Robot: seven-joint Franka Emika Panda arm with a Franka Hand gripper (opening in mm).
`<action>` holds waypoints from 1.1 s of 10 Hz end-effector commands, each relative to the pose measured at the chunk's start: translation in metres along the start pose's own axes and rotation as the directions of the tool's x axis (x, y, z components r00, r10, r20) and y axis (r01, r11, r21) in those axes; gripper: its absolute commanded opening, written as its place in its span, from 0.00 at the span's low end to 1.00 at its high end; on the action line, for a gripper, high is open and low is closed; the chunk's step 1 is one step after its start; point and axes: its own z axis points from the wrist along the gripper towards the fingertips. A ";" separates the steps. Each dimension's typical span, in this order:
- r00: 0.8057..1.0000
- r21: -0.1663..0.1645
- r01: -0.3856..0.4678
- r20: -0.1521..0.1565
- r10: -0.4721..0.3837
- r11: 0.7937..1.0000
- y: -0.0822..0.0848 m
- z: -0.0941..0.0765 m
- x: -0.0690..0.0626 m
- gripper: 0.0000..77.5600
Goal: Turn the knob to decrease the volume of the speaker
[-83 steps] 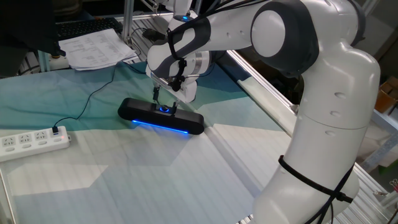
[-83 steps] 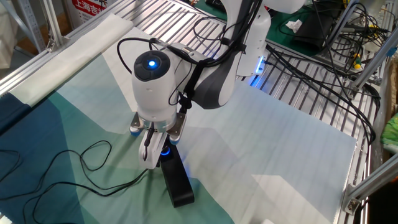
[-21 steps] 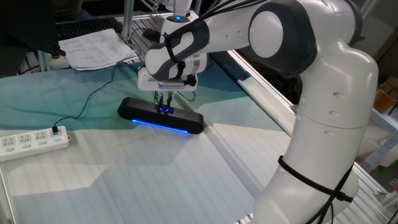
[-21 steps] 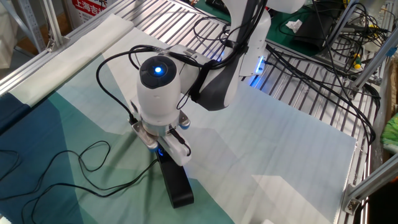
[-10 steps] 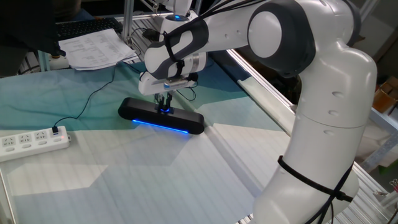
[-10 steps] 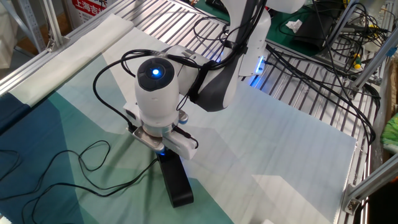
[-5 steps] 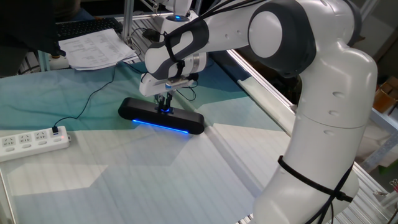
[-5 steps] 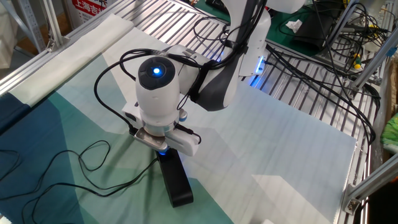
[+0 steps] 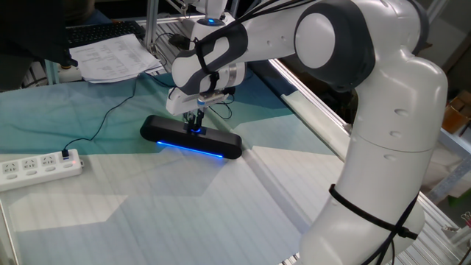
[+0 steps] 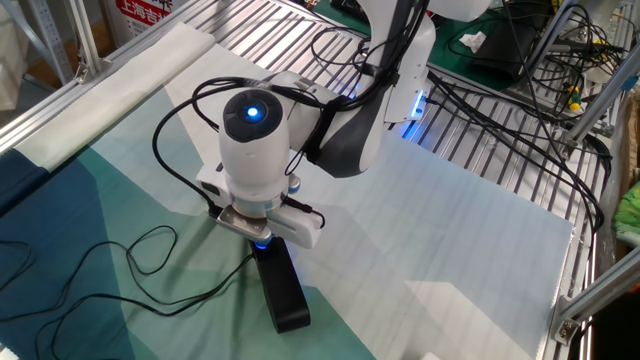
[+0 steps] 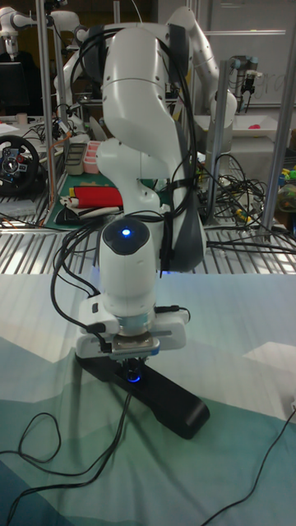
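The speaker (image 9: 174, 135) is a long black bar with a blue glowing strip, lying on the teal and white cloth; it also shows in the other fixed view (image 10: 284, 295) and the tall fixed view (image 11: 171, 403). The knob (image 9: 195, 130) sits on its top, ringed with blue light (image 11: 133, 378). My gripper (image 9: 195, 124) points straight down on the knob, fingers shut against its sides. In the other fixed view the hand (image 10: 266, 226) covers the knob, and only a blue glow shows beneath it.
A thin black cable (image 9: 109, 112) runs from a white power strip (image 9: 38, 168) at the left edge to the back of the table. Papers (image 9: 112, 57) lie at the back left. An aluminium rail (image 9: 315, 109) borders the cloth on the right. Loose cable loops (image 10: 150, 262) lie beside the speaker.
Over the last second the hand has twisted a little further about the vertical axis while staying on the knob. Several seconds ago the fingers stood apart astride the knob.
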 end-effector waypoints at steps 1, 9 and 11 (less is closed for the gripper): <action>0.999 0.005 0.040 0.013 -0.040 0.999 -0.001 -0.002 0.000 0.01; 0.999 0.015 -0.012 0.030 0.012 1.000 0.004 -0.004 0.001 0.01; 0.999 0.015 -0.012 0.030 0.012 1.000 0.004 -0.004 0.001 1.00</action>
